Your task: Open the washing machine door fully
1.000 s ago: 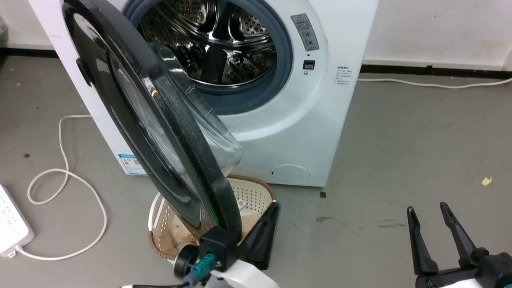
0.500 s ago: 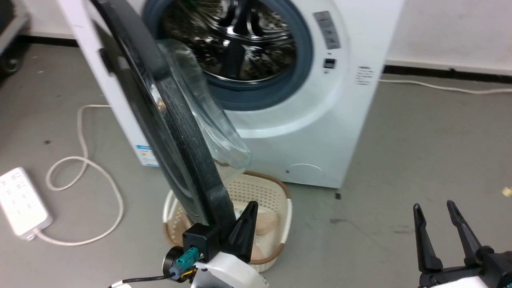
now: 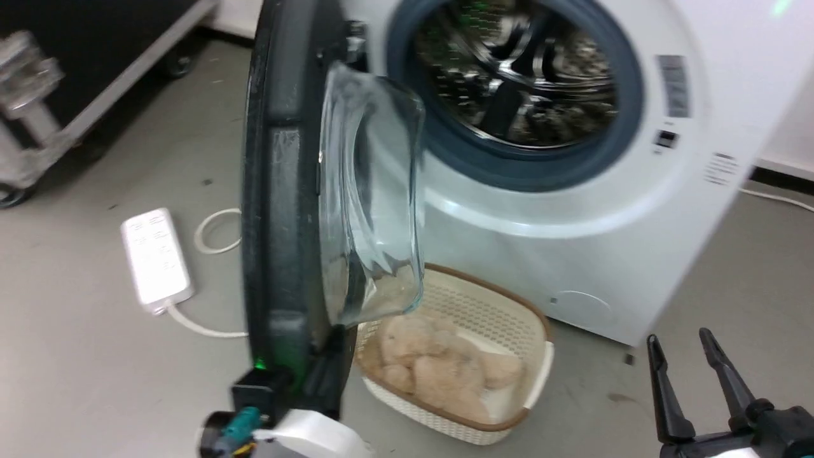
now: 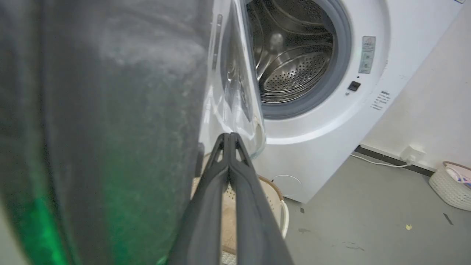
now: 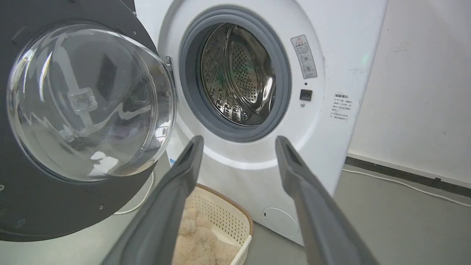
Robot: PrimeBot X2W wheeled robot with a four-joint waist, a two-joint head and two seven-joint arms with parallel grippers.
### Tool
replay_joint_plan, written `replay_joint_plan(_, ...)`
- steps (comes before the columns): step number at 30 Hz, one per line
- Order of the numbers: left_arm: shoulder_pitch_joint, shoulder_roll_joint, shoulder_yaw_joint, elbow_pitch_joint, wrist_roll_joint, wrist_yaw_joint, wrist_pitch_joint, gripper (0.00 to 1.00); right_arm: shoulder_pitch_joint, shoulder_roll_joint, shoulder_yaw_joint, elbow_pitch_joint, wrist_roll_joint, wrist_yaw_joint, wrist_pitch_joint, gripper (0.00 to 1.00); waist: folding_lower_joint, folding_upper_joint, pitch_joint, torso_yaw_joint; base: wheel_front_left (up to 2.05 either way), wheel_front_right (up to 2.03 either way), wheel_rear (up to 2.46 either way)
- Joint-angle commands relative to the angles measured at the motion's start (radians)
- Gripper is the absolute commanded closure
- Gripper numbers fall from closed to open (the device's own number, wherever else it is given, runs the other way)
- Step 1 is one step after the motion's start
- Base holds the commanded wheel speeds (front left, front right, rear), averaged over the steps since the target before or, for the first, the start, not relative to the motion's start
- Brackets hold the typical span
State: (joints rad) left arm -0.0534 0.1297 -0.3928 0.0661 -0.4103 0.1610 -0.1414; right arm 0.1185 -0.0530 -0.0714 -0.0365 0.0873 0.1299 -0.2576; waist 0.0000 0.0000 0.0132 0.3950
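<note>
The washing machine door [image 3: 280, 191] stands open, edge-on in the head view, with its clear glass bowl [image 3: 372, 203] bulging toward the white washing machine [image 3: 572, 254]. The steel drum [image 3: 515, 89] lies exposed inside the grey rubber ring. My left gripper [image 3: 334, 346] is shut, its fingers [image 4: 229, 147] lying along the door's inner face at the lower rim, beside the bowl [image 4: 239, 92]. Nothing shows between them. My right gripper [image 3: 690, 356] hangs open at the lower right, apart from the machine. Its wrist view faces the door [image 5: 73, 206], the drum opening [image 5: 235, 73] and its own gripper [image 5: 239, 141].
A cream basket [image 3: 531, 346] with beige plush stuff sits on the floor under the door, in front of the machine. A white power strip [image 3: 156, 257] and its cable [image 3: 210, 232] lie left of the door. A dark wheeled case [image 3: 95, 63] stands far left. Another basket [image 4: 450, 184] sits by the wall.
The door has swung wider, from slanted across the opening to edge-on, my left gripper staying at its lower rim. The head camera has turned left. My right gripper has moved and turned a little, still open.
</note>
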Motion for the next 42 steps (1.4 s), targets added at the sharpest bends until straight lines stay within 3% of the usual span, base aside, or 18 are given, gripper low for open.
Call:
replay_joint_plan(1,0.014,0.014,0.018,-0.01,-0.007,0.009,0.001,1.0,0.008,0.003,0.008,0.003,-0.01,0.001,-0.004,0.0,0.0,0.0,0.012,0.062,0.0,0.0,0.0)
replay_joint_plan(7,-0.012,0.055,0.091,-0.019,-0.035,0.025,0.002,1.0,-0.012,0.003,0.027,0.0,-0.045,0.001,-0.004,0.0,0.0,0.0,0.06,0.103,0.0,0.0,0.0)
replay_joint_plan(15,-0.088,0.136,0.24,0.009,-0.117,0.025,0.015,1.0,-0.043,0.003,0.035,-0.006,-0.089,0.001,-0.004,0.0,0.0,0.0,0.146,0.099,0.0,0.0,0.0)
replay_joint_plan(27,-0.251,0.326,0.454,0.238,-0.22,-0.001,0.041,1.0,-0.089,0.003,0.032,-0.019,-0.154,0.001,-0.004,0.0,0.0,0.0,0.258,0.044,0.0,0.0,0.0)
replay_joint_plan(34,-0.349,0.397,0.498,0.413,-0.243,-0.057,-0.006,1.0,-0.099,-0.01,0.025,-0.027,-0.171,0.001,-0.004,0.0,0.0,0.0,0.296,0.026,0.0,0.0,0.0)
replay_joint_plan(42,-0.415,0.396,0.48,0.563,-0.217,-0.118,-0.094,1.0,-0.101,-0.012,0.018,-0.02,-0.171,0.001,-0.004,0.0,0.0,0.0,0.269,0.027,0.0,0.0,0.0)
